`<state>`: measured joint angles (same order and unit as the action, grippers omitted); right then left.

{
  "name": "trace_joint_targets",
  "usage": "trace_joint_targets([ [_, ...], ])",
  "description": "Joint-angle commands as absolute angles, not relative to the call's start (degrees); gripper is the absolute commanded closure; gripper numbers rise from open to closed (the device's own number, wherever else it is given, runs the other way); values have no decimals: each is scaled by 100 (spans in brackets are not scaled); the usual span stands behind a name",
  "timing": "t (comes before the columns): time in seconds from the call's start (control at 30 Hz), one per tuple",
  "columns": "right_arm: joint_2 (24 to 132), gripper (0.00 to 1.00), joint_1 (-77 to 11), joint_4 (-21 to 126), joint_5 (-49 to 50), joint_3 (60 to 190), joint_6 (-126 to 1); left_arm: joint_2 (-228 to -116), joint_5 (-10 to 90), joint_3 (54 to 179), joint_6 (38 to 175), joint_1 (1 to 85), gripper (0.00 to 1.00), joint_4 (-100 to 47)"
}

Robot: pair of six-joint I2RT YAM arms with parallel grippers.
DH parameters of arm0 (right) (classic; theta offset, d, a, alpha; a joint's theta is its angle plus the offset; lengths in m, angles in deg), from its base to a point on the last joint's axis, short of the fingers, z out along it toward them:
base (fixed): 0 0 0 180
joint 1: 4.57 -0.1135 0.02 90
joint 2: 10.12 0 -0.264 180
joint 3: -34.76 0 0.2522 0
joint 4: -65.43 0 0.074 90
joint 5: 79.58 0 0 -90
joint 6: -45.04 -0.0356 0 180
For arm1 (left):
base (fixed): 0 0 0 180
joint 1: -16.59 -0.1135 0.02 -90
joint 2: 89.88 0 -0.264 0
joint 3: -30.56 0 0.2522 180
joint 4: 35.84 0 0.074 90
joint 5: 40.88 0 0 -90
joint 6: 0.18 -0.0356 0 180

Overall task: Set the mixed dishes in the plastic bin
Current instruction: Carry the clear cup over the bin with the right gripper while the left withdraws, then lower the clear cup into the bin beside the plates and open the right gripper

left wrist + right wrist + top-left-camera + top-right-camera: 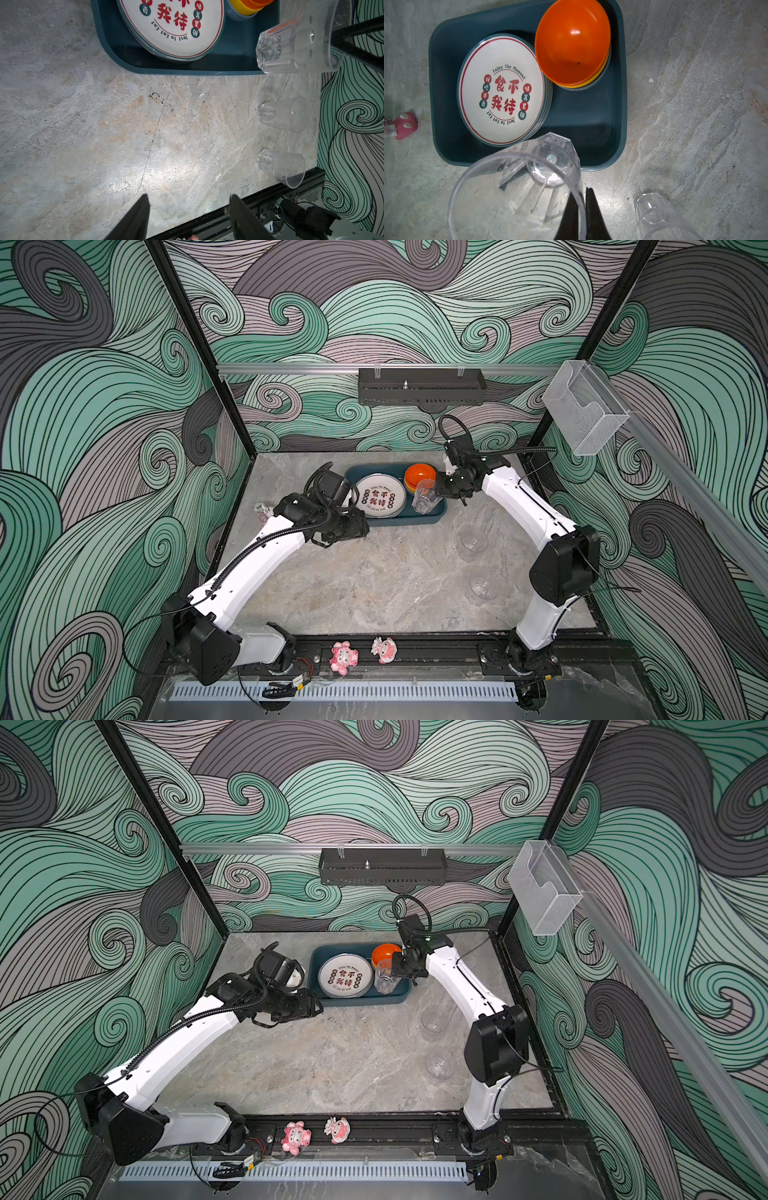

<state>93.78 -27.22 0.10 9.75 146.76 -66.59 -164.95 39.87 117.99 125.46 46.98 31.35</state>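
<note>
The teal plastic bin [399, 519] [361, 1003] [591, 128] holds a stack of white lettered plates [380, 494] [501, 93] and nested bowls with an orange bowl [419, 475] [571, 41] on top. My right gripper [581, 194] [440, 489] is shut on the rim of a clear glass [426, 495] [517, 187], held upright above the bin's near right corner. Two more glasses [473, 541] [484, 587] [284, 114] [282, 168] stand on the table to the right. My left gripper [189, 205] [365, 529] is open and holds nothing, just in front of the bin's left end.
A small pink figurine [262, 512] [404, 125] lies left of the bin, behind my left arm. Two pink figurines [344, 657] [384, 649] sit on the front rail. A black perforated shelf [422, 387] and a white mesh box [584, 412] hang on the walls.
</note>
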Motion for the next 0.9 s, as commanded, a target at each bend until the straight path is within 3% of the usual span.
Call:
trace_joint_targets([
  [0.0, 9522, 100, -2672, 58, 1121, 14915, -6645, -16345, 3999, 11759, 12615, 4617, 36, 3127],
  [0.87, 10383, 100, -2637, 448, 1504, 14960, -6657, -16317, 3721, 11506, 12818, 4480, 36, 3039],
])
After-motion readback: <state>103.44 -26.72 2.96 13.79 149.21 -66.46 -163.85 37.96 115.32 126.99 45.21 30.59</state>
